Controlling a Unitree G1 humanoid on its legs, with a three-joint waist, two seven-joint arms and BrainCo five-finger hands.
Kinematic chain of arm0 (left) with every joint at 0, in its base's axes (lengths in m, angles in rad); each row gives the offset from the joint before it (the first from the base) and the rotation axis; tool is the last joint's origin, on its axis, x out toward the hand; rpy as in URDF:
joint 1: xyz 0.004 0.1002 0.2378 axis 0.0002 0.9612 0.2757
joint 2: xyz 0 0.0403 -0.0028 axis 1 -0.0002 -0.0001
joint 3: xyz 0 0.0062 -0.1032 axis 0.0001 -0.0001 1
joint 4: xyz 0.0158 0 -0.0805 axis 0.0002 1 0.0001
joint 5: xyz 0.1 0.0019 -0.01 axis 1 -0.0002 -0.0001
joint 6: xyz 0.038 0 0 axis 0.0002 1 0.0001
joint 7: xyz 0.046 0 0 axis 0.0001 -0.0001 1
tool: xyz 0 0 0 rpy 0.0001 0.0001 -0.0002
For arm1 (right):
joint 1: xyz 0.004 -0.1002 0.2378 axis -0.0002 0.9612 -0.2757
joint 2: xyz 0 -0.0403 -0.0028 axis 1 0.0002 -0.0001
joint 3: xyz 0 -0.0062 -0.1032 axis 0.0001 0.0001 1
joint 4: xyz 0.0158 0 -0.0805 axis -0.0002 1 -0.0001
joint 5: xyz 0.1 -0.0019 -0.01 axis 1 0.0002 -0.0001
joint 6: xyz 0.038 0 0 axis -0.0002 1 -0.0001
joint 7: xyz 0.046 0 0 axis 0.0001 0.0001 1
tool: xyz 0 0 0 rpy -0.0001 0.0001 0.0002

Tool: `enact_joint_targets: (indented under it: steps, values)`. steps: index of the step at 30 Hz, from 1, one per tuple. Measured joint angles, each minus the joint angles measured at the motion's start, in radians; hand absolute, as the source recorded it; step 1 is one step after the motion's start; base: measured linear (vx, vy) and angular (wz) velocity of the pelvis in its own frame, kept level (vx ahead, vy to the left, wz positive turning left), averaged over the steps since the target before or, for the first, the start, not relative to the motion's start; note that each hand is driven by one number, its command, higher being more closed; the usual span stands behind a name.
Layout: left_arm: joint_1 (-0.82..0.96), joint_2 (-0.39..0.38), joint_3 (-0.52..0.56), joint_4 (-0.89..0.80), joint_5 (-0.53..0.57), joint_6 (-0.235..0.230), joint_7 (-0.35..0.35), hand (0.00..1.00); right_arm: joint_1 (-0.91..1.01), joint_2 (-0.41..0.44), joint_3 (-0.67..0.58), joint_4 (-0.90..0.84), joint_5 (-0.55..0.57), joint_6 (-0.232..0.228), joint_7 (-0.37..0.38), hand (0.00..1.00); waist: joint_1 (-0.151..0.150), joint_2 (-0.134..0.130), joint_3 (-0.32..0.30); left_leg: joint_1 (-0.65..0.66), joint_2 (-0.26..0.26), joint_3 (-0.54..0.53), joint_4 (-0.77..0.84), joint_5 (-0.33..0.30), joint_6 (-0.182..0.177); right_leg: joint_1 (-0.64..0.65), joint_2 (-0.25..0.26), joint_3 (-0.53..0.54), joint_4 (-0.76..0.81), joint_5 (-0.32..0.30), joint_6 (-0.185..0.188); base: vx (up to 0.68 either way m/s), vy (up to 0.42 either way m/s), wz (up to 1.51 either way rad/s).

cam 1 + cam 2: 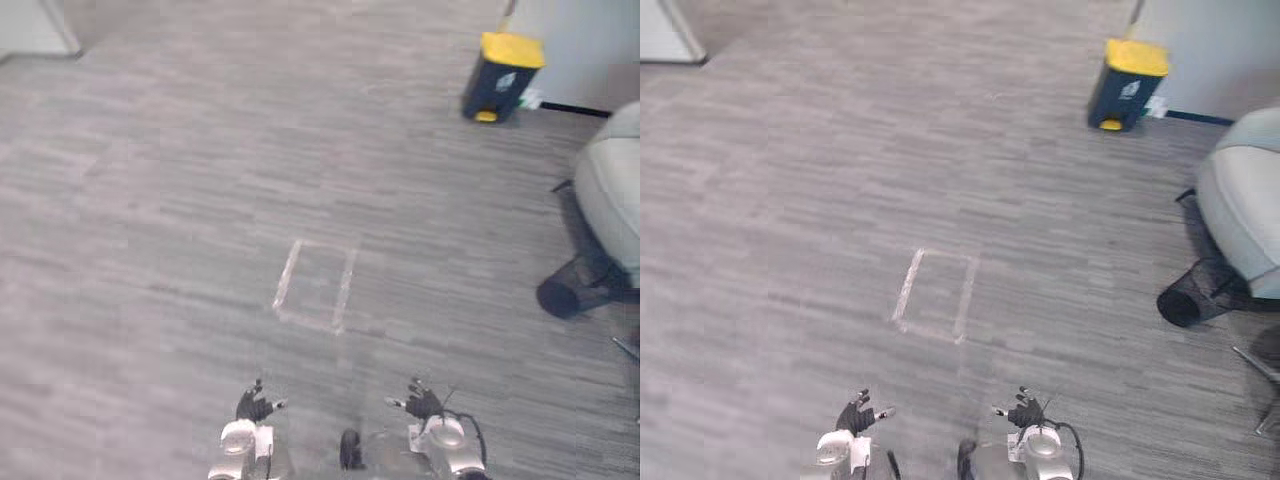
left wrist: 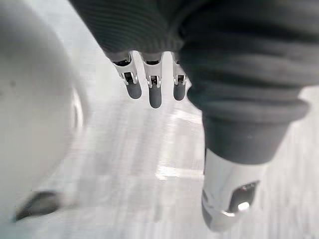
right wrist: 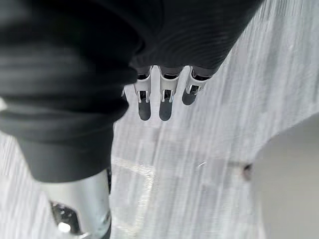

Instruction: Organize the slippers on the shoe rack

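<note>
My left hand [image 1: 256,406] hangs low at the bottom of the eye views, over grey carpet, and my right hand [image 1: 423,402] hangs beside it. In the left wrist view the left hand's fingers [image 2: 154,92] point straight out with nothing between them and the thumb [image 2: 229,199]. The right wrist view has the right hand's fingers [image 3: 165,102] straight too, holding nothing. The floor ahead carries only a taped rectangle [image 1: 317,286].
A dark bin with a yellow lid [image 1: 503,77] stands at the far right by a wall. A pale grey chair [image 1: 612,190] sits at the right edge, with a black mesh basket [image 1: 572,288] standing upright below it. A white cabinet corner [image 1: 35,28] is far left.
</note>
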Motion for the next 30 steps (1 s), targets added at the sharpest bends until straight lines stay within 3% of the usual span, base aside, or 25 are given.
enact_joint_targets:
  steps: [2,3,4,5,7,8,9,10,11,12,13,14,15,17,19,20,21,22,23,25,26,27,28,29,30]
  values:
    - [0.0,0.002,-0.012,0.003,0.0,-0.013,0.001,0.0,0.006,-0.006,-0.005,0.004,0.0,-0.001,-0.001,0.0,0.001,0.001,-0.004,-0.026,-0.086,-0.089,-0.378,0.09,-0.007,0.048,-0.057,0.053,-0.038,-0.033,0.052,0.48,0.308,-1.18]
    - [0.0,0.001,-0.031,0.012,-0.001,-0.016,0.001,0.0,0.009,-0.015,-0.003,0.017,-0.001,-0.001,-0.002,0.0,0.007,0.014,-0.013,-0.03,-0.097,-0.135,-0.467,0.235,-0.037,0.075,-0.066,0.089,-0.064,-0.055,0.083,0.5,0.351,-0.81]
    - [-0.004,0.001,-0.037,0.017,-0.001,-0.016,0.001,0.0,0.008,-0.018,-0.004,0.031,-0.001,-0.001,-0.003,0.0,0.013,0.019,-0.019,-0.023,-0.11,-0.135,-0.466,0.252,-0.013,0.085,-0.078,0.103,-0.072,-0.058,0.089,0.61,0.394,-0.55]
    - [-0.018,0.026,-0.043,0.034,-0.001,-0.013,0.002,0.0,0.006,-0.004,0.002,0.041,-0.001,0.003,-0.003,0.0,0.005,-0.021,-0.035,-0.023,-0.147,-0.121,-0.46,0.206,0.005,0.076,-0.113,0.099,-0.061,-0.038,0.087,0.41,0.248,-0.19]
    - [-0.02,0.038,-0.041,0.043,-0.002,-0.013,0.003,0.0,0.014,0.009,-0.001,0.042,-0.002,0.002,-0.003,0.0,0.013,-0.043,-0.046,-0.027,-0.16,-0.096,-0.402,0.149,0.035,0.03,-0.133,0.106,0.049,-0.028,0.098,0.48,0.295,-0.24]
    - [-0.02,0.045,-0.043,0.047,-0.001,-0.013,0.005,0.0,0.019,0.016,-0.006,0.042,-0.003,0.002,-0.002,0.0,0.02,-0.057,-0.051,0.012,-0.166,-0.056,-0.377,0.097,0.054,-0.024,-0.144,0.124,0.224,-0.02,0.136,0.48,0.299,-0.4]
    - [-0.02,0.048,-0.045,0.049,-0.001,-0.013,0.006,0.0,0.019,0.017,-0.006,0.042,-0.003,0.001,-0.001,0.0,0.023,-0.059,-0.05,0.028,-0.169,-0.047,-0.377,0.088,0.059,-0.043,-0.147,0.126,0.281,-0.012,0.163,0.49,0.29,-0.54]
    - [-0.02,0.065,-0.067,0.068,-0.001,-0.009,0.007,0.0,0.018,0.02,-0.005,0.036,-0.003,-0.005,0.003,0.0,0.018,-0.063,-0.047,0.106,-0.184,-0.03,-0.39,0.052,0.072,-0.121,-0.153,0.124,0.522,0.03,0.258,0.46,0.258,-0.46]
    - [-0.02,0.072,-0.081,0.091,-0.001,-0.003,0.007,0.0,0.017,0.017,-0.006,0.023,-0.004,-0.013,0.004,0.0,0.009,-0.062,-0.044,0.189,-0.194,-0.015,-0.421,0.025,0.08,-0.191,-0.173,0.059,0.702,0.02,0.253,0.56,0.297,-0.43]
    - [-0.019,0.072,-0.083,0.096,-0.001,-0.001,0.007,0.0,0.016,0.016,-0.005,0.021,-0.004,-0.014,0.004,0.0,0.006,-0.06,-0.043,0.214,-0.194,-0.009,-0.434,0.023,0.082,-0.209,-0.181,0.026,0.74,0.014,0.239,0.45,0.18,-0.38]
    - [-0.017,0.073,-0.093,0.111,-0.001,0.008,0.008,0.0,0.009,0.011,-0.003,0.019,-0.004,-0.02,0.004,0.0,-0.003,-0.047,-0.039,0.302,-0.193,0.003,-0.493,0.017,0.082,-0.275,-0.202,-0.083,0.813,-0.022,0.172,0.53,0.147,-0.31]
    - [-0.02,0.071,-0.098,0.117,-0.001,0.009,0.008,0.0,0.002,0.01,-0.003,0.017,-0.004,-0.023,0.004,0.0,-0.009,-0.044,-0.035,0.375,-0.187,0.013,-0.549,0.017,0.082,-0.325,-0.203,-0.161,0.793,-0.053,0.127,0.44,0.109,-0.28]
    - [-0.02,0.071,-0.098,0.118,-0.001,0.009,0.008,0.0,0.001,0.009,-0.003,0.016,-0.005,-0.024,0.005,0.0,-0.01,-0.044,-0.035,0.392,-0.184,0.016,-0.564,0.017,0.081,-0.342,-0.201,-0.186,0.765,-0.062,0.12,0.44,0.053,-0.21]
    - [-0.02,0.068,-0.098,0.12,-0.001,0.011,0.005,0.0,-0.015,0.001,-0.004,0.019,-0.008,-0.023,0.004,0.0,-0.016,-0.041,-0.032,0.461,-0.163,0.053,-0.629,0.017,0.081,-0.423,-0.168,-0.283,0.524,-0.063,0.101,0.42,0.011,-0.26]
    - [-0.021,0.067,-0.104,0.127,0.0,0.012,0.002,0.0,-0.027,-0.013,-0.004,0.027,-0.008,-0.022,0.004,0.0,-0.028,-0.037,-0.029,0.51,-0.155,0.074,-0.687,0.017,0.081,-0.466,-0.115,-0.312,0.204,0.059,0.093,0.5,-0.031,-0.16]
    - [-0.019,0.069,-0.113,0.131,0.0,0.012,0.001,0.0,-0.025,-0.016,-0.004,0.029,-0.009,-0.021,0.004,0.0,-0.031,-0.041,-0.028,0.521,-0.162,0.075,-0.7,0.015,0.075,-0.467,-0.104,-0.308,0.116,0.11,0.091,0.37,-0.071,0.01]
    - [-0.02,0.074,-0.12,0.132,0.001,0.011,-0.003,0.0,-0.02,-0.016,-0.016,0.033,0.0,-0.023,0.004,0.0,-0.038,-0.05,-0.024,0.556,-0.176,0.067,-0.71,0.0,0.048,-0.466,-0.094,-0.289,0.046,0.224,0.06,0.49,-0.143,-0.08]
    - [-0.022,0.06,-0.118,0.14,0.001,0.012,-0.002,0.0,-0.035,-0.033,-0.021,0.036,-0.004,-0.022,0.004,0.0,-0.052,-0.023,-0.02,0.597,-0.149,0.056,-0.705,-0.015,0.024,-0.46,-0.063,-0.269,0.093,0.293,0.012,0.51,-0.15,-0.15]
    - [-0.02,0.057,-0.117,0.14,0.006,0.011,-0.004,0.0,-0.037,-0.033,-0.022,0.035,-0.008,-0.021,0.005,0.0,-0.05,-0.01,-0.024,0.593,-0.137,0.051,-0.688,-0.013,0.022,-0.465,-0.061,-0.27,0.113,0.272,0.007,0.64,-0.201,-0.19]
    - [-0.027,0.03,-0.114,0.139,0.021,0.012,-0.007,0.0,-0.037,-0.033,-0.048,0.024,-0.011,-0.022,0.006,0.0,-0.056,0.022,-0.024,0.544,-0.102,0.022,-0.528,0.0,0.0,-0.455,-0.044,-0.279,0.161,0.204,-0.001,0.55,-0.179,-0.06]
    - [-0.036,0.011,-0.073,0.13,0.021,0.013,-0.009,0.0,-0.028,-0.033,-0.064,0.016,-0.011,-0.019,0.005,0.0,-0.061,0.038,-0.017,0.45,-0.052,0.005,-0.273,0.045,-0.016,-0.402,-0.016,-0.287,0.146,0.166,-0.003,0.55,-0.165,-0.06]
    - [-0.033,-0.001,-0.06,0.125,0.021,0.014,-0.009,0.0,-0.022,-0.034,-0.062,0.008,-0.011,-0.018,0.005,0.0,-0.061,0.041,-0.015,0.412,-0.029,-0.002,-0.164,0.09,-0.012,-0.374,-0.008,-0.282,0.134,0.158,-0.008,0.62,-0.119,-0.34]
    - [-0.016,-0.022,-0.027,0.086,0.021,0.014,-0.008,0.0,0.003,-0.036,-0.058,-0.022,-0.01,-0.009,0.0,0.0,-0.05,0.055,-0.008,0.29,0.056,-0.003,0.155,0.191,-0.016,-0.276,0.03,-0.251,0.078,0.134,-0.025,0.39,-0.024,-0.45]
    - [-0.015,-0.024,-0.027,0.078,0.021,0.013,-0.008,0.0,0.007,-0.035,-0.056,-0.022,-0.01,-0.009,-0.001,0.0,-0.044,0.054,-0.007,0.268,0.072,0.005,0.208,0.179,-0.02,-0.255,0.036,-0.241,0.07,0.128,-0.027,0.47,0.01,-0.73]
    - [-0.015,-0.024,-0.027,0.051,0.02,0.013,-0.009,0.0,0.016,-0.029,-0.046,-0.017,-0.009,-0.007,-0.002,0.0,-0.029,0.035,-0.003,0.2,0.103,0.035,0.309,0.14,-0.026,-0.178,0.038,-0.202,0.037,0.11,-0.026,0.45,0.018,-0.65]
